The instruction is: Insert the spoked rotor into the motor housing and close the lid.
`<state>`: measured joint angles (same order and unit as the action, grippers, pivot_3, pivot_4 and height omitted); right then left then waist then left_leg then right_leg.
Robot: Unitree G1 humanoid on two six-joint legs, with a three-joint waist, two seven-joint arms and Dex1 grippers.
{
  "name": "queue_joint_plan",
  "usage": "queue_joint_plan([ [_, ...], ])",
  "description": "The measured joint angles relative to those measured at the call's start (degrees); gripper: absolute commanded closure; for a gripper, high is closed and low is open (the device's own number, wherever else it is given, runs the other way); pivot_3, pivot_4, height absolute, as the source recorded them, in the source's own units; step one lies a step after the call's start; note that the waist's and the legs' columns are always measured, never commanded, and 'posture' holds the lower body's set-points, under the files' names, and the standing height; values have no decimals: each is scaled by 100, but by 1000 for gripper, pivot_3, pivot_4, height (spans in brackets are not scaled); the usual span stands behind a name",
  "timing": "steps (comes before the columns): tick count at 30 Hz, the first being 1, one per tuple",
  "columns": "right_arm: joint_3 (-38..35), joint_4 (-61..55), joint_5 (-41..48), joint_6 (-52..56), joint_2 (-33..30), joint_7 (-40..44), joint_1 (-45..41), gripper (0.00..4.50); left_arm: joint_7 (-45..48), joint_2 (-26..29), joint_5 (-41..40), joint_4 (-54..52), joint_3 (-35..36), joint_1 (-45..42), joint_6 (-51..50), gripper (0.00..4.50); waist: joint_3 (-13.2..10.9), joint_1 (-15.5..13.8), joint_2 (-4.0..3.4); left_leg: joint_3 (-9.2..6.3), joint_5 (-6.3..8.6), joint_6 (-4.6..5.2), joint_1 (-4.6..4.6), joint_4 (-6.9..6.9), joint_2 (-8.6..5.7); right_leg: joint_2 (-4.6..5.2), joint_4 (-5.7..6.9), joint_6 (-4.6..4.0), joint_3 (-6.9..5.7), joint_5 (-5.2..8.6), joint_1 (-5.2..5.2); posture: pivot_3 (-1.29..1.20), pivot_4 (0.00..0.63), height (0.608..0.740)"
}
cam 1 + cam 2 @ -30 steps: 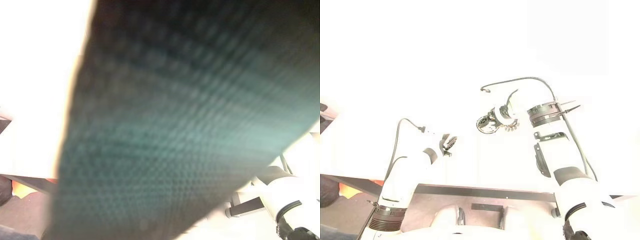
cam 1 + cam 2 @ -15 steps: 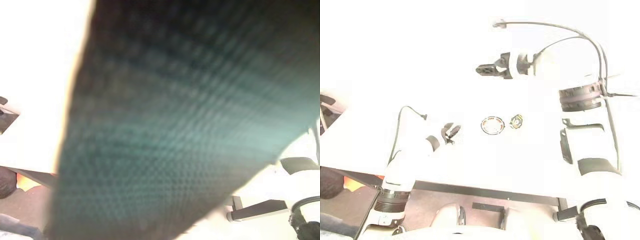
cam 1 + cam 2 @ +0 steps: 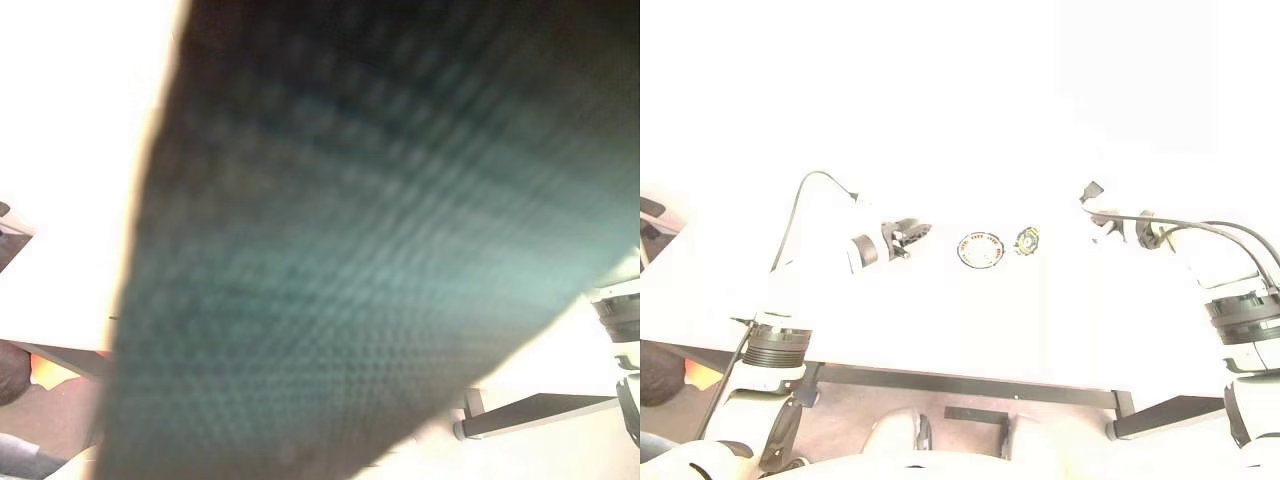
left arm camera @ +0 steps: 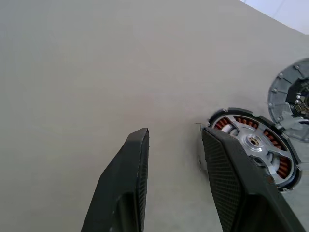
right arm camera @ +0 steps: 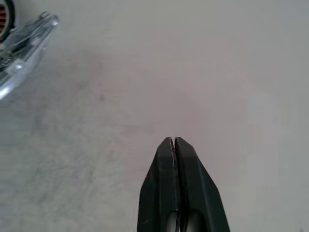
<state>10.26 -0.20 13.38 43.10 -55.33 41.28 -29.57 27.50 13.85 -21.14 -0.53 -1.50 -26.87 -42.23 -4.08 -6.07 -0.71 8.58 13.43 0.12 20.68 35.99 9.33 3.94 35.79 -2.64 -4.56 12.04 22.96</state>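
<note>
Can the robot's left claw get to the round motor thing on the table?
Probably yes. The left claw is open and empty, close beside the motor housing, with only bare table between them. The lid lies on the far side, out of the way.

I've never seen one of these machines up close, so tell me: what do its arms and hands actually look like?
Both arms are smooth white shells broken by dark ribbed rings at the joints, with thin black cables looping loose alongside them. The left hand ends in two flat black fingers that taper toward the tip, their inner faces finely cross-hatched. The right hand has the same black tapered fingers.
</note>
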Motion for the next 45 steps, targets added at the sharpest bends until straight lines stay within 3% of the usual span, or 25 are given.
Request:
queue_joint_plan([
  [4,54,-781,131,378,251,210,467,4457,-18,-39,6,8,-26,0,1,2665,1,43,-3,0,-9,15,-5,0,1,0,1,0,0,0,-3,0,0,740],
  [8,93,-1212,449,841,790,298,298,4457,-44,-35,9,11,-17,-1,3,2665,3,54,-7,0,-12,12,-8,0,2,-1,2,0,-1,0,-4,0,0,740],
  [20,326,-640,175,914,1931,96,-825,4457,-346,38,-8,-288,190,351,-33,2665,4,69,-7,0,-21,8,-41,-9,3,-2,9,-7,-2,-4,-16,0,0,740],
  [29,851,-399,-55,903,2814,-189,-802,4457,-661,141,-51,-529,648,360,-101,2665,4,60,-5,-1,-22,3,-49,-15,2,-3,1,-7,-2,-4,-22,0,0,740],
  [39,790,1277,-527,-269,3506,-721,-822,4457,-815,167,-88,-693,784,425,-217,2665,7,69,1,-1,-22,0,-103,-25,2,-3,-15,31,-2,19,-90,0,0,740],
  [45,326,1448,-408,-894,3552,-578,-536,4457,-833,211,-92,-713,787,410,-256,2665,7,68,4,0,-21,2,-113,-25,1,-2,-23,32,-2,19,-94,0,0,740],
])
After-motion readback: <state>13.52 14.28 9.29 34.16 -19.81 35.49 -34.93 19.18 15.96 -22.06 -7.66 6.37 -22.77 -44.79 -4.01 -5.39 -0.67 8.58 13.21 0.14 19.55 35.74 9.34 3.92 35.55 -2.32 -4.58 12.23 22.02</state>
